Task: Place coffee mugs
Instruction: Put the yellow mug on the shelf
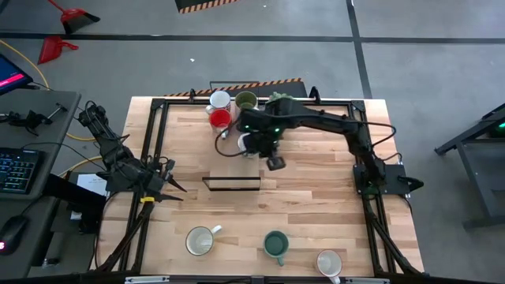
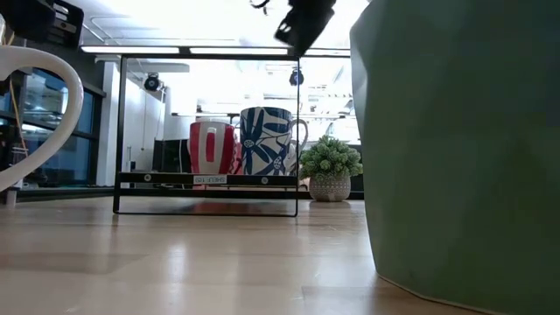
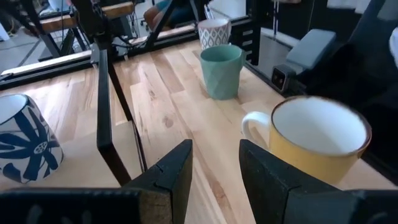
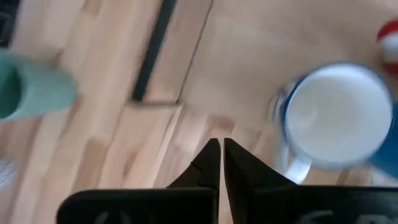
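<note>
A small green potted plant in a pale patterned pot is standing on the light wooden slatted table, toward its far side. A thin black metal frame is rising upright from the tabletop near the middle. Black and yellow hazard tape is running along the grey floor just behind the table. A red dustpan is lying on that floor. A black keyboard with lit keys is sitting on a grey desk beside the table.

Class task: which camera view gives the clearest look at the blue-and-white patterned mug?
The low view: the blue-and-white mug stands side-on, pattern plain. The left wrist view crops it at the picture's edge, the right wrist view blurs it from above, and in the high view an arm hides it.
</note>
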You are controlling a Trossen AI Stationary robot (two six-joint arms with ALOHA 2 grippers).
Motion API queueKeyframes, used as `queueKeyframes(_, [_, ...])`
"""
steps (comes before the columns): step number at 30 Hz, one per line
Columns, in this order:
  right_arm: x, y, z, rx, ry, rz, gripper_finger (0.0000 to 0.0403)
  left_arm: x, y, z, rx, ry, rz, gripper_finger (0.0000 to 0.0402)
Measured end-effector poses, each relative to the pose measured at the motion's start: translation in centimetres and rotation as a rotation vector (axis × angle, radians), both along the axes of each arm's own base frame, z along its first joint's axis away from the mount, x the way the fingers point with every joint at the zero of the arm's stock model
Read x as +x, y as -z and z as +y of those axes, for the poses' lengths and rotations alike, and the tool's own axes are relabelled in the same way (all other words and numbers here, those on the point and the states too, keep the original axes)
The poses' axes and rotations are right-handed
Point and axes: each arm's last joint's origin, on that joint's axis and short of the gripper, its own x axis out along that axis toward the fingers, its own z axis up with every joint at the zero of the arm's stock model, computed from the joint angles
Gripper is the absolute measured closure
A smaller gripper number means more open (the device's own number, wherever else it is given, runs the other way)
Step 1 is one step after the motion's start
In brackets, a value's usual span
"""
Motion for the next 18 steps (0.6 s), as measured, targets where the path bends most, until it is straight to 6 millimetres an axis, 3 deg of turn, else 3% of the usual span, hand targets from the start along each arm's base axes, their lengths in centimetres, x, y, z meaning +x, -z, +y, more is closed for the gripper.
queueKeyframes(4, [-2.4,-2.6,-0.3,0.004,0.036,-0.044,0.0403,0.1,-0.4,-0.1,-0.034,0.000,-0.030,0.0282])
queueKeyframes(10, [-7.6,-5.6,-0.4,0.011,0.104,-0.098,0.0403,0.1,-0.5,-0.1,-0.044,-0.001,-0.038,0.0282])
queueKeyframes(14, [-12.1,-5.3,0.2,0.042,0.193,-0.118,0.0403,0.1,-0.5,-0.1,-0.045,0.000,-0.039,0.0282])
queueKeyframes(18, [-16.6,-2.8,1.1,0.044,0.206,-0.267,0.0403,0.2,-0.7,-0.2,-0.073,-0.006,-0.047,0.0282])
